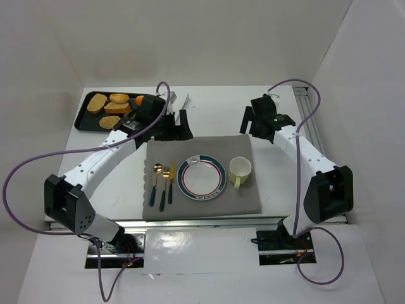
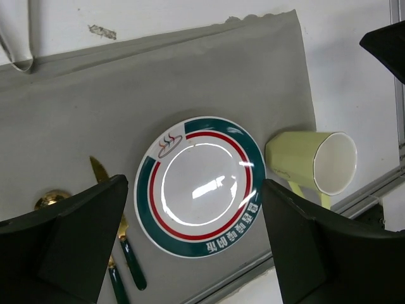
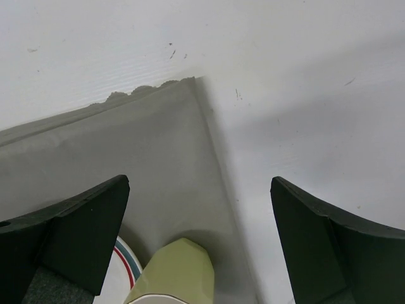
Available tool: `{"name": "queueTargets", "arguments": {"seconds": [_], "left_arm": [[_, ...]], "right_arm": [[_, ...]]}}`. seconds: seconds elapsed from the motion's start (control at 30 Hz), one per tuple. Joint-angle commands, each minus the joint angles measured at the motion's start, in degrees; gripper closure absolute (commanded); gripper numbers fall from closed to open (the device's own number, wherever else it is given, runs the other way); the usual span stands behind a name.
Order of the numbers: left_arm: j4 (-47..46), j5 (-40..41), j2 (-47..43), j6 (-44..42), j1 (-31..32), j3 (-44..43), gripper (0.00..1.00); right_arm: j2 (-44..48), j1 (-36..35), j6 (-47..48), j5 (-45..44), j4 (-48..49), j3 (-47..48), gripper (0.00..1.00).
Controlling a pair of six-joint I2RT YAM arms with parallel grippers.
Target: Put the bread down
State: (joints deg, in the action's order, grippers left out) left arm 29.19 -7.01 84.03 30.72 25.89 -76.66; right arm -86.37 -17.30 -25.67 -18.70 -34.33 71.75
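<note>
Left tool point(image 2: 195, 183) and right tool point(image 3: 200, 183) gape empty; the left should reach far-left to the tray point(image 1: 83, 119), pinching one bread point(image 1: 118, 107) gently.

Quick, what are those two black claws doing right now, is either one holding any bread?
The left black claw is open, holding nothing.
The right black claw is open, holding nothing.

The only markings stand on the plate point(image 2: 255, 170), which lies on the grey mat point(image 2: 95, 107) towards the middle of the worktop's near edge. In a white gap in its green band is a small emblem point(image 2: 169, 145) of three red wavy lines above an oval outline, and opposite it a short row of white characters point(image 2: 231, 229) runs along the green band, too small to read
</note>
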Motion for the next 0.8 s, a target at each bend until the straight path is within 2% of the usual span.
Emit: {"name": "queueTargets", "arguments": {"seconds": [0.0,0.13,0.27,0.37,0.47,0.63,0.77], "left_arm": [[-0.4,-1.0,1.9,0.8,1.1,-3.9,0.01],[3.5,3.0,4.4,0.2,2.2,-7.8,0.01],[11.7,13.1,10.2,-0.9,2.8,-14.2,0.01],[16.0,17.1,13.9,-2.6,2.8,-17.8,0.01],[16.0,21.8,18.8,-3.1,2.8,-19.6,0.01],[19.3,16.9,29.0,-3.1,-0.1,-25.2,0.01],[22.2,21.1,37.2,-1.9,-1.5,-32.2,0.01]], "right_arm": [[4.0,0.3,0.2,-1.3,1.0,-0.5,0.0],[4.7,0.3,0.2,-1.3,1.6,-1.1,0.0],[3.6,0.3,0.7,-1.3,1.0,-0.5,0.0],[3.6,0.3,0.7,0.5,1.5,-0.5,0.0],[3.0,0.3,0.7,1.1,2.2,-1.0,0.0],[2.4,0.3,1.3,3.6,2.8,-1.5,0.0],[1.2,0.3,1.8,3.6,2.8,-1.0,0.0]]}}
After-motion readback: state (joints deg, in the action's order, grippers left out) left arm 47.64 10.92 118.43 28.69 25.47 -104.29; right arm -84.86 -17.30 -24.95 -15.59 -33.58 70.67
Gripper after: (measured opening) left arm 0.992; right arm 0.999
